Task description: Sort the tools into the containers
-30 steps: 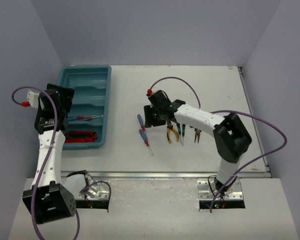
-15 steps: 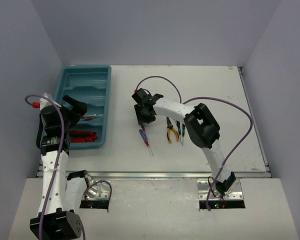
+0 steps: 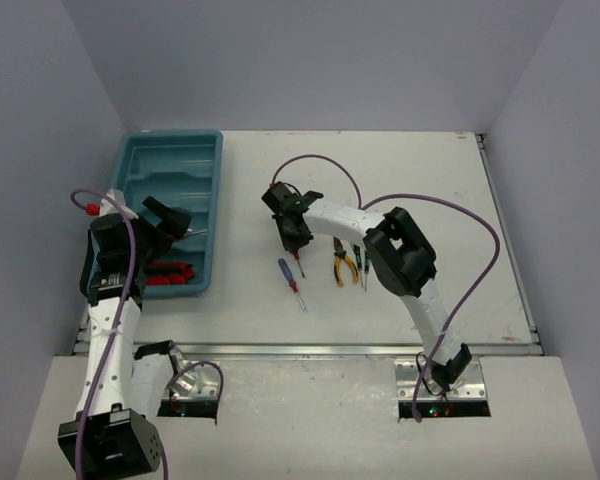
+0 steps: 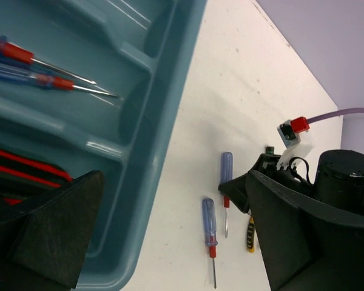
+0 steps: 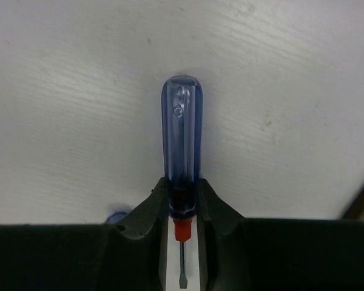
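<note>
Picking up one more screwdriver looks like the step in hand. The right hand [image 3: 292, 232] sits low over the table [image 3: 430, 190], its fingers [image 5: 139, 221] pressed to both sides of a blue screwdriver [image 5: 182, 133] just above its red collar. It looks like a firm grip, with the tool lying flat on the table. A second blue screwdriver [image 3: 288, 275], yellow pliers [image 3: 344, 266] and thin green screwdrivers [image 3: 361, 262] lie just beside it.

The left hand [image 3: 168, 220] hangs wide open and empty over the tray [image 3: 170, 137], where two sorted screwdrivers [image 4: 42, 76] lie in one compartment and red-handled tools [image 4: 24, 173] in the next. The next move calls for a level lift, then a carry across to the blue ones' compartment — and the left arm hangs right over that spot, so it looks set to take the screwdriver from the right hand.
</note>
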